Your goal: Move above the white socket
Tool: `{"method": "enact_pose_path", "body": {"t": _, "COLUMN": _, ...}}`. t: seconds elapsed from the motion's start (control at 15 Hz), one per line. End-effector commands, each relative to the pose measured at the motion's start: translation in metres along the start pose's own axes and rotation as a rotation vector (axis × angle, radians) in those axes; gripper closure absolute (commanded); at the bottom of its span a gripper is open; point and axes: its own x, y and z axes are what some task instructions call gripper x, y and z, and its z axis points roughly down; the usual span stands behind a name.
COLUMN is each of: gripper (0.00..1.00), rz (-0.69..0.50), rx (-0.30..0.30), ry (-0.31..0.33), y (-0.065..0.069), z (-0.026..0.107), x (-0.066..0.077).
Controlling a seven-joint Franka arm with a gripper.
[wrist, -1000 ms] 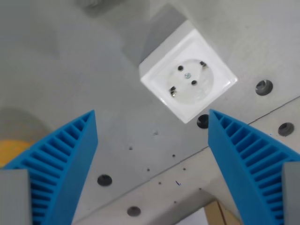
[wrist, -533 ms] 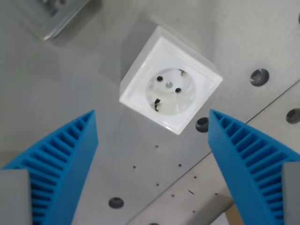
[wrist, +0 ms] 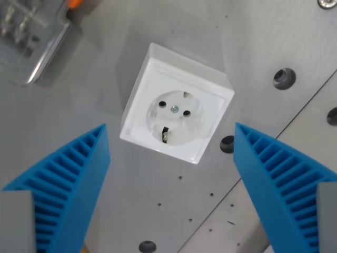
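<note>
The hand [wrist: 171, 158] is spread wide and grips nothing. Its two blue ribbed fingers [wrist: 68, 190] rise from the bottom corners of the wrist view, one at the wrist view's left and one at the wrist view's right, with bare grey bench [wrist: 63, 116] showing in the gap between them.

Just beyond the fingertips, and lying roughly midway between them, sits the white socket [wrist: 176, 110]. It is a square box turned at a slant, resting flat on the bench, with its round recessed face up. Two dark pin holes, a small centre screw and a metal earth clip show in that face. Neither finger touches it.

Around it the bench carries several round holes [wrist: 284, 78], the larger ones toward the wrist view's right, and a straight seam runs diagonally across the lower right.

Farthest away, in the upper left corner, lies a clear plastic piece [wrist: 29, 39] with metal parts inside; it is cut by the edge and blurred, so I cannot say what it is. A small orange bit [wrist: 75, 3] shows beside it.
</note>
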Motion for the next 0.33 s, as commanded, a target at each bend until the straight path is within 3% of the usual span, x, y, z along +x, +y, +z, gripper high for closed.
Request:
{"method": "enact_pose_path", "body": {"t": 0.07, "gripper": 0.0, "rz": 0.18, "rx": 0.053, "ry": 0.087, "y": 0.0077, "z": 0.0049, "x": -0.0001}}
{"method": "enact_pose_path", "body": {"t": 0.33, "gripper": 0.0, "rz": 0.144, "rx": 0.051, "ry": 0.091, "y": 0.0091, "z": 0.007, "x": 0.0019}}
